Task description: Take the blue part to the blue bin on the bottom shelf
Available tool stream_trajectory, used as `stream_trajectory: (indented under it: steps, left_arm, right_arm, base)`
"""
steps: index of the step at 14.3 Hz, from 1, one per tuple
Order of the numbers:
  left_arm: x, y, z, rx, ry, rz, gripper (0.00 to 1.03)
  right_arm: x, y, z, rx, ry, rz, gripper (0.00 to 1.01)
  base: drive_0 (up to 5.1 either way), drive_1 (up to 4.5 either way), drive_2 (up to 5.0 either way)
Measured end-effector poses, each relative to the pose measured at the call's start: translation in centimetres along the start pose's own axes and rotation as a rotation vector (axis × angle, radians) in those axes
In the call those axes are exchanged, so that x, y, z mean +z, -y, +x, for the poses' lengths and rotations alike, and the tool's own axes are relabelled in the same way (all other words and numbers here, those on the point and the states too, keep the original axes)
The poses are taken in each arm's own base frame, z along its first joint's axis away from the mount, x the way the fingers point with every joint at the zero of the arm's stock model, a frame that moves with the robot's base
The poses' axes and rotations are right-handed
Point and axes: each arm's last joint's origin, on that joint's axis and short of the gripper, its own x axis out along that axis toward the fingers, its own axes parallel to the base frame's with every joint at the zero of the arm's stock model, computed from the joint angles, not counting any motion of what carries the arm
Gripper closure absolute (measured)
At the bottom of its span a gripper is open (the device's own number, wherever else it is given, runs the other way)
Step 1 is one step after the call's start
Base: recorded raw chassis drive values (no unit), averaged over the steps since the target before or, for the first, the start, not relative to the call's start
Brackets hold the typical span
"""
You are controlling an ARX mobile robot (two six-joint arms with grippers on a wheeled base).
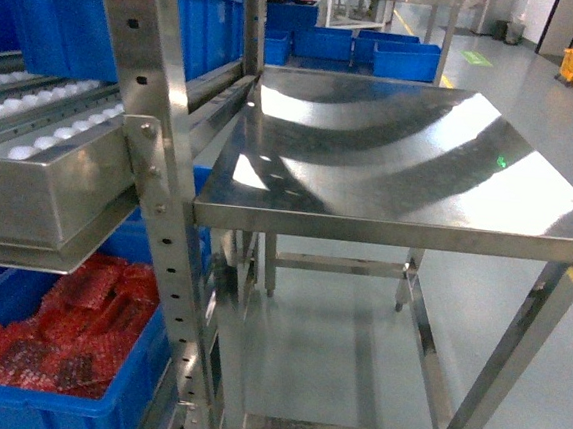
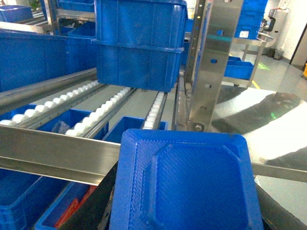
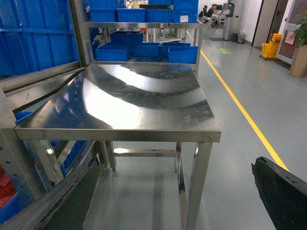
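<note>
Blue part (image 2: 192, 184), a dark blue blocky piece of plastic with rounded corners and a raised ribbed face, fills the lower middle of the left wrist frame. It sits directly in front of the left end effector, very close to the camera, and seems to be held there, with the fingers a little under half open. Behind it a shiny steel rail (image 2: 53, 155) crosses the frame, with white roller tracks (image 2: 96, 112) and stacked blue crates (image 2: 139, 43) further up.

In the head frame the blue part and both end effectors are not visible. At lower left stands a blue crate with red bubble-wrap bags (image 1: 65, 341). A bare stainless steel table (image 1: 400, 174) takes the centre and right.

In the right wrist frame only dark edges of the right end effector show at the bottom corners; it is fully open.
</note>
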Motion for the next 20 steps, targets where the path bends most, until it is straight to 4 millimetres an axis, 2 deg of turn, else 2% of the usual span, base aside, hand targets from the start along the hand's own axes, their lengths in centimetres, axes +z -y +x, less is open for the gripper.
stream_trajectory:
  steps: [20]
  left_arm:
    - [0.0,0.0,0.0,0.001,0.0,0.0,0.6]
  right_arm:
    - [-0.01,0.0,0.0,0.0,-0.001,0.0,0.03]
  base:
    - [-5.0,2.39,2.4]
